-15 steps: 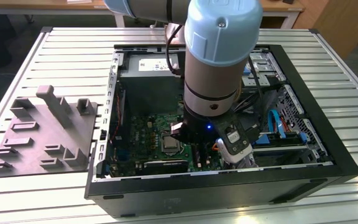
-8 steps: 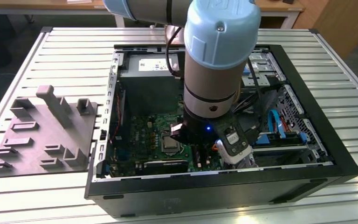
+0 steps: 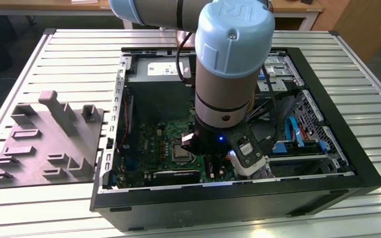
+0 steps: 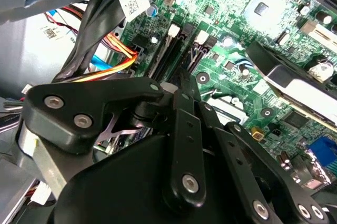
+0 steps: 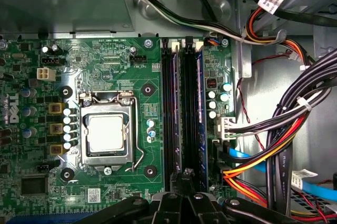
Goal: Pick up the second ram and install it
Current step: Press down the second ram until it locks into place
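Hovering gripper [image 5: 185,177] above seated second ram [image 5: 199,124]; slot rails [image 5: 167,113] beside.

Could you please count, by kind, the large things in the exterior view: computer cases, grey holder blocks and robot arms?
Open computer case: 1
Grey holder block: 1
Robot arm: 1
Total: 3
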`<state>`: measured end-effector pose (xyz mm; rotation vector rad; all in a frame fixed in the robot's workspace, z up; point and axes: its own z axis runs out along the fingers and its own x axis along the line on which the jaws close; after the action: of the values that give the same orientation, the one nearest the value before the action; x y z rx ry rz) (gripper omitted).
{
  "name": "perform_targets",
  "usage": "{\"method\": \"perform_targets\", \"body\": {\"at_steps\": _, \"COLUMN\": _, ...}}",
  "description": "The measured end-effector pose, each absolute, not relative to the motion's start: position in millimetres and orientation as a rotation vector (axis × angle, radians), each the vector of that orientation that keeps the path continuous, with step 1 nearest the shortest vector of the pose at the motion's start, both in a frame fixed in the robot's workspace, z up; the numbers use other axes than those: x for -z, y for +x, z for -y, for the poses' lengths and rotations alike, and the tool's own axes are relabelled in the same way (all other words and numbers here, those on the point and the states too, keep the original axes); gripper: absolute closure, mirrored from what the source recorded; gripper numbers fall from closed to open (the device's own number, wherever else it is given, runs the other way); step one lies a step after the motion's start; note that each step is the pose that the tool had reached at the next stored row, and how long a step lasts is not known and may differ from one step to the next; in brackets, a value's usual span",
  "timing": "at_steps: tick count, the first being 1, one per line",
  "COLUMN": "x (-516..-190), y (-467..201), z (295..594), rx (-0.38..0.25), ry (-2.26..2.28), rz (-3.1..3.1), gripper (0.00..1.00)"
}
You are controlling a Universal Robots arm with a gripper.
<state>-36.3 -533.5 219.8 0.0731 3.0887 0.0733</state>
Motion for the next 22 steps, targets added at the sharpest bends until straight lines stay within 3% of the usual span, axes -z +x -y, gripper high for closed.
{"method": "perform_targets", "body": {"at_steps": 22, "x": -216.0, "y": -36.3, "z": 533.6, "rx": -0.074, "ry": 0.073, "rz": -3.088, "gripper": 0.90}}
